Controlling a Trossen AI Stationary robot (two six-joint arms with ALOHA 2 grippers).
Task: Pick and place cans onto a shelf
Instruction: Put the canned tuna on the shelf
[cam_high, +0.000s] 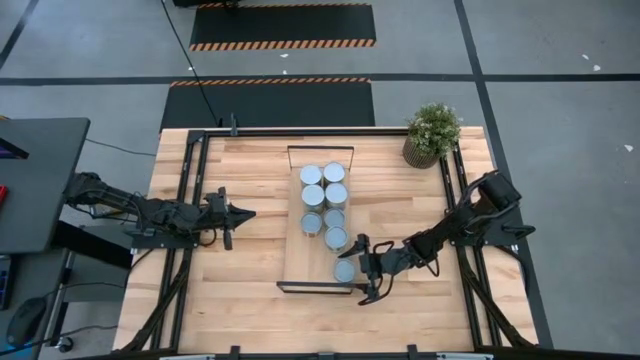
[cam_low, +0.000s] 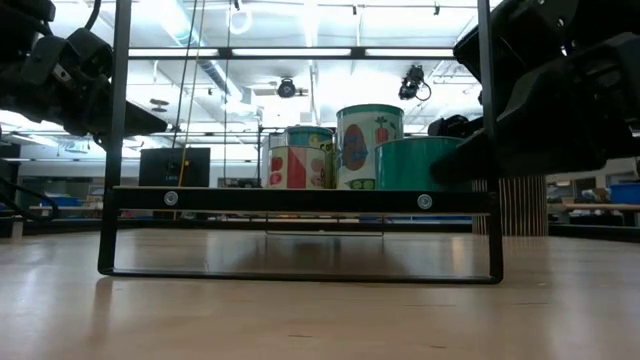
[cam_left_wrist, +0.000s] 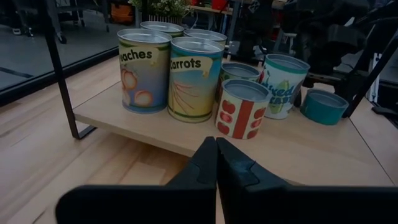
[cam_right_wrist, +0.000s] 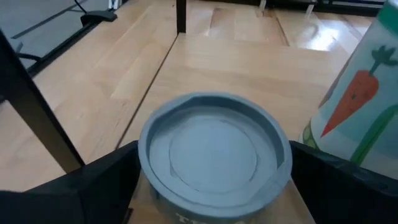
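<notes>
1. Shelf (cam_high: 292, 240) sits mid-table, long axis running near-to-far, black frame at both ends; table (cam_high: 200, 310) is light wood.
2. Eight cans on the shelf: far group of tall ones incl. a peaches can (cam_left_wrist: 143, 70) and a carrots can (cam_left_wrist: 194, 78), side by side, touching or nearly so.
3. Just nearer: a short tomato can (cam_left_wrist: 242, 108) and a mixed-veg can (cam_left_wrist: 283, 84), set close together.
4. Nearest can is a short teal can (cam_high: 345, 270), on the shelf's near right part, a bit apart from the rest.
5. Right hand (cam_high: 364, 268) is at that teal can, w/ fingers spread to either side of it; wrist view shows the silver top (cam_right_wrist: 213, 150) between the dark fingers. Can't tell if the pads actually touch its sides.
6. Left hand (cam_high: 240, 213) hovers over the table left of the shelf, well apart from the cans, fingers pressed together, tip pointing at the shelf.
7. Potted plant (cam_high: 432, 134) stands at the far right corner of the table.
</notes>
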